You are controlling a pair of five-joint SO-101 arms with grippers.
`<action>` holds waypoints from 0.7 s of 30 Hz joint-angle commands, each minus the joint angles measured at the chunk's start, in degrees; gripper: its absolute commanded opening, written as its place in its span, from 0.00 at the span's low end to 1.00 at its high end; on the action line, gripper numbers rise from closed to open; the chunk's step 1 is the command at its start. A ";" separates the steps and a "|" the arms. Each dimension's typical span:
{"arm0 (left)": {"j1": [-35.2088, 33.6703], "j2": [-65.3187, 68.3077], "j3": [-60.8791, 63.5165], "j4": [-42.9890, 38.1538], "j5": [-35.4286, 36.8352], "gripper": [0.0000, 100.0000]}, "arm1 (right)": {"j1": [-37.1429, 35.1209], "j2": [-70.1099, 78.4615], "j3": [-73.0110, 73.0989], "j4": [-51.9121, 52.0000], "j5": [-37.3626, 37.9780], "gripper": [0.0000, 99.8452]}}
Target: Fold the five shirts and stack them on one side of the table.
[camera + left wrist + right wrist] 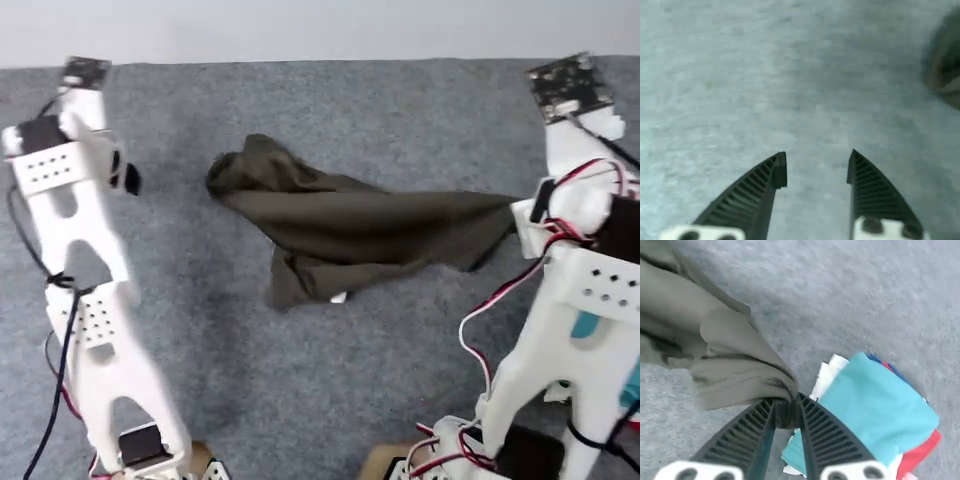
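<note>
An olive-green shirt [350, 225] lies crumpled across the middle of the grey table, stretched toward the right arm. My right gripper [787, 412] is shut on an edge of this olive shirt [715, 340], holding it lifted above the table. Below it sits a stack of folded shirts [880, 405], turquoise on top with red and white beneath. Over bare carpet at the table's left, my left gripper [817, 167] hangs open with nothing between its fingers; a dark bit of the shirt [945, 65] shows at that view's edge.
Grey carpet [400, 110] covers the whole table. The left arm [80, 250] stands along the left side, the right arm [580, 270] along the right, with red and white wires. The turquoise stack [600, 330] peeks from behind the right arm.
</note>
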 commanded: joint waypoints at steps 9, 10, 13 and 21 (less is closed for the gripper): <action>18.73 -28.84 38.20 -0.18 -4.57 0.20 | 1.19 -2.15 -2.37 2.33 0.79 0.01; 19.78 -30.68 41.19 -1.23 -4.57 0.20 | 1.19 -2.15 -2.37 2.33 0.79 0.01; 23.74 -35.16 49.36 -3.60 -6.86 0.21 | 1.19 -2.15 -2.29 2.33 0.79 0.01; 34.81 -37.89 66.42 -13.54 -13.89 0.24 | 1.19 -2.68 2.29 2.33 0.79 0.01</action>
